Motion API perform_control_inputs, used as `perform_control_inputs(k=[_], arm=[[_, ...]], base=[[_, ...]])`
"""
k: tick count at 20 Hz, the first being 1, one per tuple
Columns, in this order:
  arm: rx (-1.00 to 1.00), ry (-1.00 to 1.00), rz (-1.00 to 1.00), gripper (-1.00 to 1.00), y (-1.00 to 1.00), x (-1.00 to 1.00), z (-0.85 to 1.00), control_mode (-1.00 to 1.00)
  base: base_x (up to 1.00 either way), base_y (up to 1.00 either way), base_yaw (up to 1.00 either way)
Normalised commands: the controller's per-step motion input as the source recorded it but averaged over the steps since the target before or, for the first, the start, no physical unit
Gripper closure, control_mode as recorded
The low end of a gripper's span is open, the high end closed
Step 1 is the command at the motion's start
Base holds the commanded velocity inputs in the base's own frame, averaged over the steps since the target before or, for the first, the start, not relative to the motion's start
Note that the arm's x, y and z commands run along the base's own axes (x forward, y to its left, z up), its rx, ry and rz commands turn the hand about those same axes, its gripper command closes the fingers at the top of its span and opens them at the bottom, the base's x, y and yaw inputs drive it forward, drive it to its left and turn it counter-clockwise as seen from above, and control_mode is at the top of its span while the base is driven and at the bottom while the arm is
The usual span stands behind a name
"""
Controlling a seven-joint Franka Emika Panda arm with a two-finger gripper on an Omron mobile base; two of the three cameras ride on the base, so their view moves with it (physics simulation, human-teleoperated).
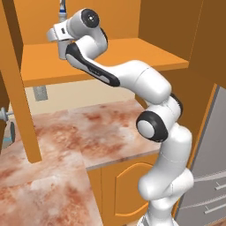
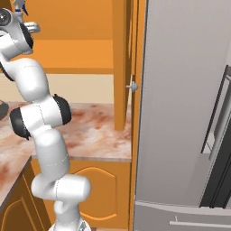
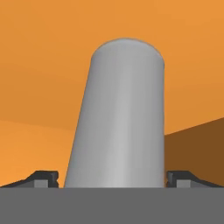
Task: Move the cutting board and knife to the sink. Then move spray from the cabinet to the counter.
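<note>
Spray bottle [image 3: 120,118] sits dead centre in the hand view, grey body filling the gap between the two dark fingertips [image 3: 41,178] at the bottom corners. Tool [image 3: 114,180] is spread wide w/ the bottle body between the tips; whether the tips touch it I can't tell, but they look set just off its sides, so not clamped yet.

In the left base view the arm reaches up to the top left of the frame, hand over the orange shelf [image 1: 128,55] of the cabinet [image 1: 176,26], w/ the blue-and-white nozzle [image 1: 62,6] poking up just behind the wrist. Right base view has the same nozzle tip [image 2: 20,5] at the top left corner, above the arm's upper joint. Bottle stands upright on the shelf, near its left end as the left base view frames it.

Step in hand, by my read: the 2nd half of the job, grabbing the spray off the shelf. Board, knife and sink aren't anywhere I can see from here, so no word on them.

Next move prob needs the tips closed on the body, then a lift clear of the shelf and a swing down to the counter [image 1: 88,132] in the lower middle of the left base view. Smooth round body, so it could slip or tip if pinched off-centre.
</note>
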Motion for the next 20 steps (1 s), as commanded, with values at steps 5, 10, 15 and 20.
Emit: perform_control_inputs(k=[5, 10, 15, 20], arm=[[0.0, 0.0, 0.0, 1.0, 0.07, 0.06, 0.0, -1.0], [0.0, -0.02, 0.0, 1.0, -0.03, -0.2, 0.0, -1.0], [0.0, -0.05, 0.0, 1.0, -0.29, -1.0, -0.01, -1.0], [0.0, -0.01, 0.0, 1.0, -0.83, -1.0, 0.0, -1.0]], base=[[0.0, 0.0, 0.0], [0.0, 0.0, 0.0], [0.0, 0.0, 0.0], [0.0, 0.0, 0.0]])
